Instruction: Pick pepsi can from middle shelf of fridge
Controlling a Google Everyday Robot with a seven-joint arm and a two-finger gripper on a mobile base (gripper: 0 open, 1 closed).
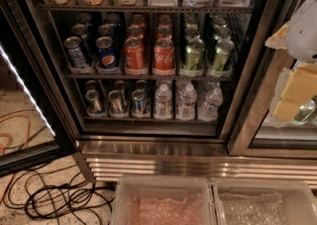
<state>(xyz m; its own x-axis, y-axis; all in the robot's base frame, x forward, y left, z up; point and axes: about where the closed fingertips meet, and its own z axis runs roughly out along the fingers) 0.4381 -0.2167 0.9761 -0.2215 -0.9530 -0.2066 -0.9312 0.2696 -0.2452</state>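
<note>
- Standing open, the fridge (148, 147) has a steel frame, ribbed base and dark interior. Its right post lies between the hand and the cans, so a straight reach could strike it.
- Middle shelf (148, 76): thin wire rack with a low front rail, which could catch a can dragged out low.
- Hand (293, 95): pale, blocky, at the right edge, well apart from the shelf. It is open.
- Pepsi can (106, 53): smooth blue cylinder, front row, second from left. Close-packed neighbours may topple.
</note>
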